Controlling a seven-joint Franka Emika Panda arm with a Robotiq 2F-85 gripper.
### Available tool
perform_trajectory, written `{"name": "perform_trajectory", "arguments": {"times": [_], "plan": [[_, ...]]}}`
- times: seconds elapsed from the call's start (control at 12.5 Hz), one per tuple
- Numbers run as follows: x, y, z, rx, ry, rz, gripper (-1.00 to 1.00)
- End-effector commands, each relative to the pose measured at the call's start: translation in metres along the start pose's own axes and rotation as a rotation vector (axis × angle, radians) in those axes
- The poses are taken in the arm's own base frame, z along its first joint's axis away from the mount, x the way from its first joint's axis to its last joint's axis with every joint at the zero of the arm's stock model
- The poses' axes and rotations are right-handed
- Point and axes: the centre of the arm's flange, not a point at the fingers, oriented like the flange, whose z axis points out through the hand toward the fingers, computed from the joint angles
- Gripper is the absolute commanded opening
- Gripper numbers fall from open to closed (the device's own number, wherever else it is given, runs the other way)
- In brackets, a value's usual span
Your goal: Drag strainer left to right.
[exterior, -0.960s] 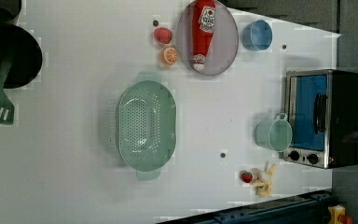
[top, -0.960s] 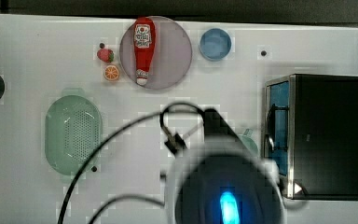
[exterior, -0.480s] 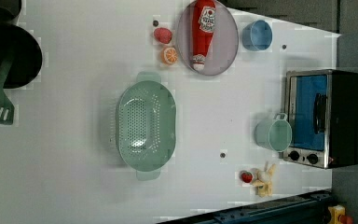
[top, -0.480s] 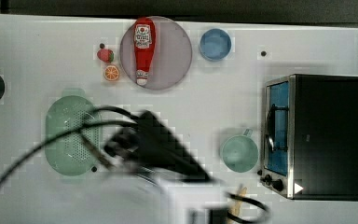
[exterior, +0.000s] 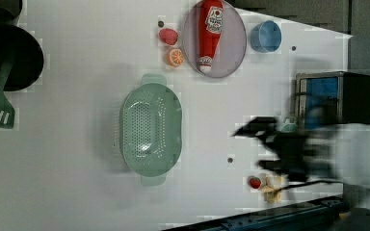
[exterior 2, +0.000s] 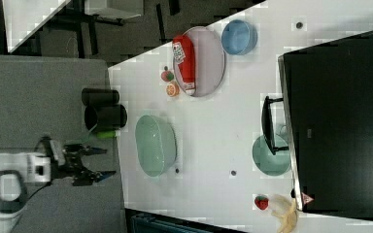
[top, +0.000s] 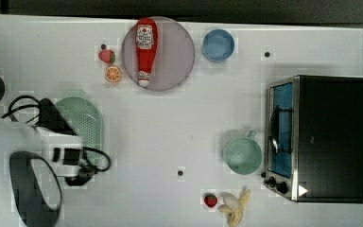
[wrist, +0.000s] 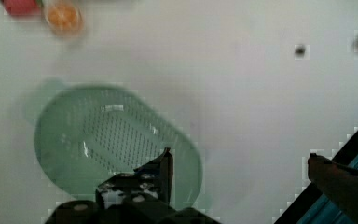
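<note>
The strainer (top: 89, 124) is a pale mint-green oblong colander lying on the white table in the top view's left half. It also appears in the left view (exterior: 150, 130) and the right view (exterior 2: 155, 144). In the top view my arm (top: 52, 144) covers the strainer's left side. The wrist view looks down on the strainer (wrist: 107, 135) from above, with my gripper (wrist: 240, 161) open, its fingers wide apart and nothing between them. One fingertip (wrist: 166, 161) hangs over the strainer's rim. In the right view the gripper (exterior 2: 108, 162) is open and apart from the strainer.
A mint-green mug (top: 242, 154) stands beside a toaster oven (top: 319, 137) in the top view's right. A plate (top: 175, 56) bearing a ketchup bottle (top: 145, 49), a blue bowl (top: 218, 45), toy fruit (top: 109, 65) and a banana (top: 234, 208) also lie on the table.
My arm has swept from the top view's lower right across to the left, over the strainer. The strainer and everything else have not moved.
</note>
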Motion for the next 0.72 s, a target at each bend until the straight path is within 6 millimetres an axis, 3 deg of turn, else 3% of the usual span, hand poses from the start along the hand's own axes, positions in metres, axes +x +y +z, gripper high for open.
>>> {"name": "perform_trajectory", "arguments": {"times": [0.08,0.32,0.72], "plan": [[-0.045,-0.026,0.016,0.068,-0.004,0.258,1.0],[-0.056,-0.044,0.081,0.068,-0.07,0.434,1.0],[-0.051,-0.057,0.186,0.092,-0.171,0.585,1.0]]}}
